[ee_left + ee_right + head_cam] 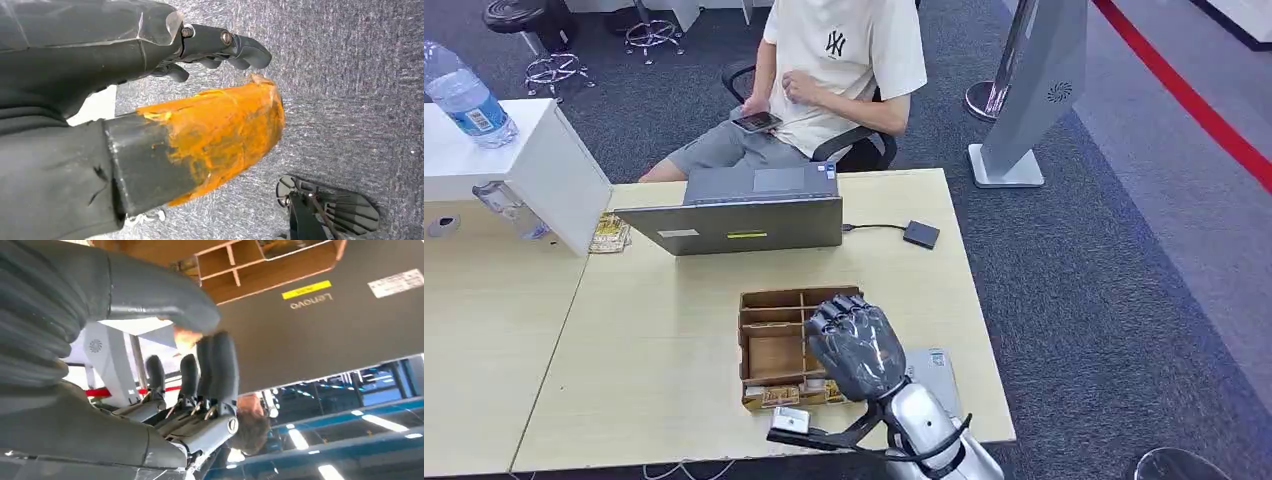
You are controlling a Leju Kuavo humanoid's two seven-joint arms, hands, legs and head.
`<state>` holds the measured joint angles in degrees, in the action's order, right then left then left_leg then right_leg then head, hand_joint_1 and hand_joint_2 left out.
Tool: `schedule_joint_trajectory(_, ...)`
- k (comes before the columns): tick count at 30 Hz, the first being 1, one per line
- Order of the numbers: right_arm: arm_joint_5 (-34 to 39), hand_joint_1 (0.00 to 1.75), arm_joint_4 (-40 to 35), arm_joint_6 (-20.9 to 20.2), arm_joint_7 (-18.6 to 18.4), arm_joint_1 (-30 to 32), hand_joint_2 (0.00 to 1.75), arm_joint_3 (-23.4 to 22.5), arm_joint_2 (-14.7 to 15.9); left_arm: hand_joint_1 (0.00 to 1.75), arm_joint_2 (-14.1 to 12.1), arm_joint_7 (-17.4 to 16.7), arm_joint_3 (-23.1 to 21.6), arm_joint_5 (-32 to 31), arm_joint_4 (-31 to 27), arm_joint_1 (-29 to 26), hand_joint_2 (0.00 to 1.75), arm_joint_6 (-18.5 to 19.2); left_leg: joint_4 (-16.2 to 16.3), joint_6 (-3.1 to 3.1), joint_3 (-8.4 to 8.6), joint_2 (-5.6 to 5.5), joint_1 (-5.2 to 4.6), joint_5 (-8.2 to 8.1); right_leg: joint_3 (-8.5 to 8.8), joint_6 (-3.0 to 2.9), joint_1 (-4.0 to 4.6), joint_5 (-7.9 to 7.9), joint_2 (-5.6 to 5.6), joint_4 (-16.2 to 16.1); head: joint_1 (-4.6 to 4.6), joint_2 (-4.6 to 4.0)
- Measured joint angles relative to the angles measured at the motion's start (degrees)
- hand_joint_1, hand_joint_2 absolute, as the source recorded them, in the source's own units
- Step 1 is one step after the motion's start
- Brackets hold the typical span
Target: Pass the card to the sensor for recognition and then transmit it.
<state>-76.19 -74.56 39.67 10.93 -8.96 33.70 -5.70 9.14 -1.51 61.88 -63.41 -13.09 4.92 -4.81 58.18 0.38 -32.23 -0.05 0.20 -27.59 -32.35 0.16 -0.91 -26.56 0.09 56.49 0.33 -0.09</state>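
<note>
A wooden organiser box (pixel 769 345) with several compartments sits near the table's front edge. Gold-patterned cards (pixel 776 396) lie in its front compartment. My right hand (pixel 856 346) hovers over the box's right side, back of the hand up and fingers curled downward. From the right wrist, the thumb (pixel 165 302) lies across the fingertips (pixel 217 355); a pale orange patch shows between them and I cannot tell what it is. A small black sensor (pixel 921 234) lies cabled beside the laptop (pixel 744 215). My left hand (pixel 220 90) hangs over grey carpet, holding nothing.
A person (pixel 824 80) sits behind the table with a phone. A white box (pixel 514 160) with a water bottle (pixel 466 98) on it stands at the left. A grey flat device (pixel 936 368) lies under my right forearm. A grey kiosk stand (pixel 1034 90) is at the back right.
</note>
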Motion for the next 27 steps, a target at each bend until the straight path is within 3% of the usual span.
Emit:
schedule_joint_trajectory(13,0.7,1.36,2.1,0.0,-0.1,-0.7,1.75,-0.7,0.0,0.00,0.0,0.0,0.0,-0.4,0.0,0.0,0.00,0.0,0.0,0.00,0.00,0.00,0.00,0.00,0.00,0.00,0.00,0.00,0.00,0.0,0.00,0.00)
schedule_joint_trajectory(14,0.7,1.26,2.2,0.0,-0.1,-0.7,1.75,-0.7,0.0,0.00,0.0,0.0,0.0,-0.4,0.0,0.0,0.00,0.0,0.0,0.00,0.00,0.00,0.00,0.00,0.00,0.00,0.00,0.00,0.00,0.0,0.00,0.00)
schedule_joint_trajectory(15,0.7,1.36,2.2,0.0,-0.1,-0.7,1.75,-0.7,0.0,0.00,0.0,0.0,0.0,-0.4,0.0,0.0,0.00,0.0,0.0,0.00,0.00,0.00,0.00,0.00,0.00,0.00,0.00,0.00,0.00,0.0,0.00,0.00)
schedule_joint_trajectory(20,1.0,1.24,2.4,0.0,-0.2,-0.8,1.75,-0.7,0.0,0.00,0.0,0.0,0.0,-0.4,0.0,0.0,0.00,0.0,0.0,0.00,0.00,0.00,0.00,0.00,0.00,0.00,0.00,0.00,0.00,0.0,0.00,0.00)
schedule_joint_trajectory(24,1.9,0.96,3.1,0.0,-0.3,-1.3,1.75,-1.0,0.1,0.00,0.0,0.0,0.0,-0.5,0.0,0.0,0.00,0.0,0.0,0.00,0.00,0.00,0.00,0.00,0.00,0.00,0.00,0.00,0.00,0.0,0.00,0.00)
schedule_joint_trajectory(27,3.0,0.98,4.0,0.0,-0.3,-2.1,1.75,-1.1,0.0,0.00,0.0,0.0,0.0,-0.6,0.0,0.0,0.00,0.0,0.0,0.00,0.00,0.00,0.00,0.00,0.00,0.00,0.00,0.00,0.00,0.0,0.00,0.00)
